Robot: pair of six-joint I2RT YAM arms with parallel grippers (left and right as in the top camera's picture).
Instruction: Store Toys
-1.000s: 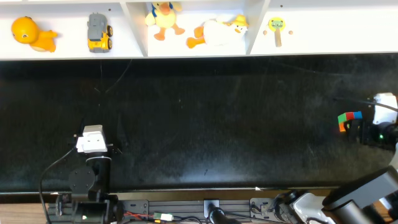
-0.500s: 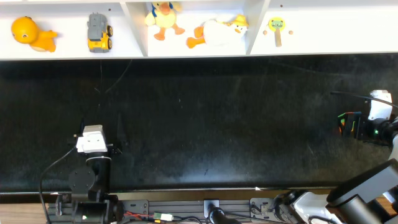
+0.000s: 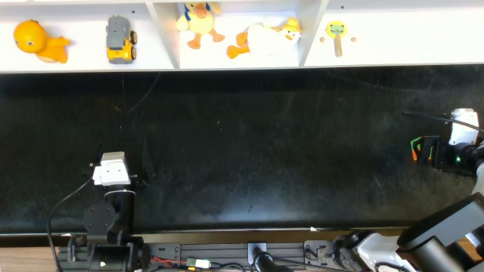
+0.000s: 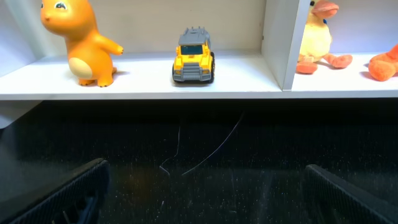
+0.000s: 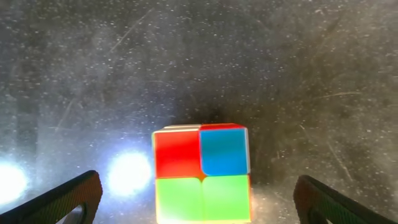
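Note:
A small colour cube (image 5: 202, 172) with red, blue and green squares lies on the black table. It sits between the spread fingers of my right gripper (image 5: 199, 214), which is open and hangs just over it. From above, the right gripper (image 3: 428, 151) is at the table's far right, and just a sliver of the cube (image 3: 414, 148) peeks out beside it. My left gripper (image 3: 123, 156) stands open and holds nothing at the left front, facing the shelf. Its fingers (image 4: 65, 193) frame bare table.
A white shelf (image 3: 242, 62) runs along the back. It holds an orange figure (image 3: 39, 41), a yellow truck (image 3: 121, 39), a yellow duck plush (image 3: 199, 23), a white duck plush (image 3: 261, 39) and a small stick toy (image 3: 336, 34). Dividers (image 4: 278, 43) split the shelf into bays.
My right gripper has moved in over the cube, which was plainly visible a second ago and is now mostly covered. The left arm has not moved.

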